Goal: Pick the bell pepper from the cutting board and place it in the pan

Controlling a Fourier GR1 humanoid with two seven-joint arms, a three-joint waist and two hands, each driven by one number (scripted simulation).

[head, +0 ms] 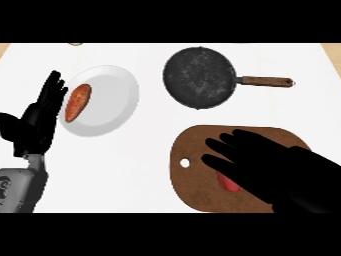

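— Hovering over the cutting board at the near right, the right hand covers most of the bell pepper; only a small red patch shows under its palm, near the board's middle. Its fingers are straight and a little spread, pointing far-left, not curled round anything

— So the pepper is not yet held?

— It looks that way. The hand seems to be over it or just touching; contact cannot be told from this view

— What would make the grasp go well?

— Probably centring the palm on the pepper before the fingers close, so thumb and fingers meet on opposite sides rather than nudging it along the board. Then lifting straight up before moving far, toward the pan, which sits beyond the board with its handle pointing right. Coming in over the pan's rim and lowering into the dark middle should keep the pepper from catching the edge

— And the other hand?

— The left hand rests at the left edge, fingers up, straight and held together, just beside a white plate carrying an orange vegetable, perhaps a sweet potato. It has no part in this step

— Any writing to read?

— None shows on the board, pan, plate or white counter; no brand or label can be made out
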